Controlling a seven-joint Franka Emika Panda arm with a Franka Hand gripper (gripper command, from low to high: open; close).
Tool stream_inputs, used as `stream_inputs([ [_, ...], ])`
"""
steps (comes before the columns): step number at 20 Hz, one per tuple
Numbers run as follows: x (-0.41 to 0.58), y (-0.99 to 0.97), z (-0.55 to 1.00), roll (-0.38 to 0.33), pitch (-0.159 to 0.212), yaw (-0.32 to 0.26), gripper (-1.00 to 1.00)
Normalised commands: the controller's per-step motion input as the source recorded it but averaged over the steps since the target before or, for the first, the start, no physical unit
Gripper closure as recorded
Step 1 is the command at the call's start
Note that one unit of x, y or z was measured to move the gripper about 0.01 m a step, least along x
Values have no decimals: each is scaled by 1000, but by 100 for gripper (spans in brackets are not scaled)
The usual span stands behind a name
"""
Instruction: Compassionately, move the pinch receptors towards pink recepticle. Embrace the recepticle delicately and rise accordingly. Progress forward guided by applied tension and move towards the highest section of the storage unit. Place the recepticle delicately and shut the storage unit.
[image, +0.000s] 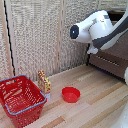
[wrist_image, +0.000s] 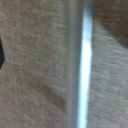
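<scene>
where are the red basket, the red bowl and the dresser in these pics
red basket (image: 20, 97), exterior view, on its mesh side wall
red bowl (image: 70, 94), exterior view, on its inside
storage unit (image: 111, 60), exterior view, on a brown drawer front under the arm

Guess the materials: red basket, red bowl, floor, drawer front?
Red basket: likely moulded plastic, open lattice walls, blue rim. Red bowl: probably plastic, uniform colour, smooth with slight sheen. Floor: pale wood planks, visible seams and grain. Storage unit: dark brown wood or veneer; too blurred to tell which.
</scene>
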Motion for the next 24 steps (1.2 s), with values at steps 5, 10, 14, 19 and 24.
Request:
stream_inputs([
  [5,44,-77,11,30,-33,-85,100],
  [10,0,-100,71,18,-53,-90,100],
  [14,0,-215,255,15,-66,-106,100],
  [19,92,-598,433,-13,-64,-60,100],
  [24,170,-867,418,0,-33,0,100],
])
